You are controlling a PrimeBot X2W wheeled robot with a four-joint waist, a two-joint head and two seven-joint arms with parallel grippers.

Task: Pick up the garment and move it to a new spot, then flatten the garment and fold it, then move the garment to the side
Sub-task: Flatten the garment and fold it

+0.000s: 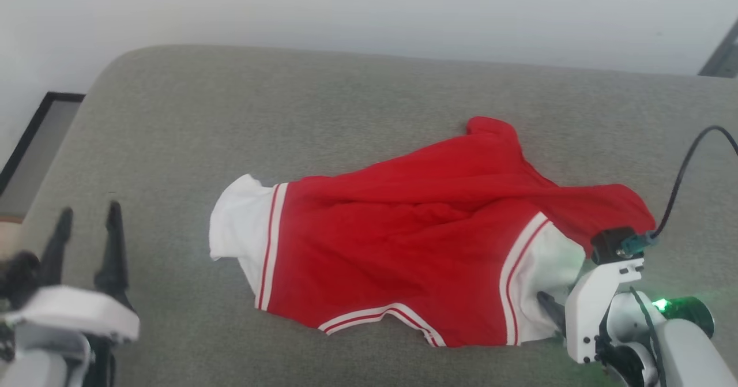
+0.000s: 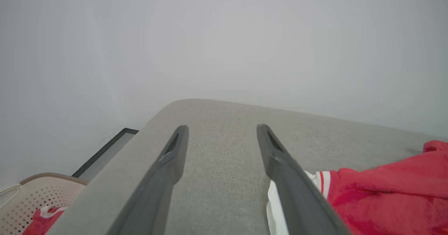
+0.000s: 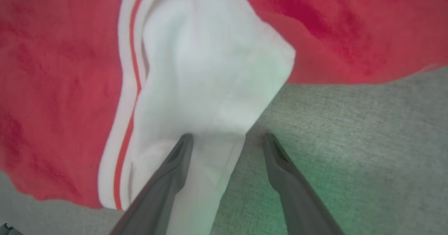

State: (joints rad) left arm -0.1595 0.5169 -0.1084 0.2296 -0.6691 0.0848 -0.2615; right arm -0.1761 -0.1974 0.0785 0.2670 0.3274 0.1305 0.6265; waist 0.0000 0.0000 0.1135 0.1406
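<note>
The garment point(image 1: 415, 231), a red T-shirt with white sleeves and striped trim, lies crumpled on the grey cushion point(image 1: 173, 121). My right gripper point(image 1: 556, 312) stands open at the garment's right white sleeve point(image 1: 548, 266). In the right wrist view the right gripper point(image 3: 227, 137) has one finger over the sleeve point(image 3: 210, 70) and the other over bare cushion point(image 3: 350, 130), with the sleeve's edge between them. My left gripper point(image 1: 89, 217) is open near the cushion's left side, apart from the left sleeve point(image 1: 242, 220). The left gripper point(image 2: 222, 128) holds nothing; the garment point(image 2: 385, 193) lies to its right.
A pale wall runs behind the cushion. A black-framed panel point(image 1: 34, 139) lies on the floor past the cushion's left edge. A beige perforated basket point(image 2: 21, 200) with red cloth in it sits low on the left. A black cable point(image 1: 686, 168) arcs over my right wrist.
</note>
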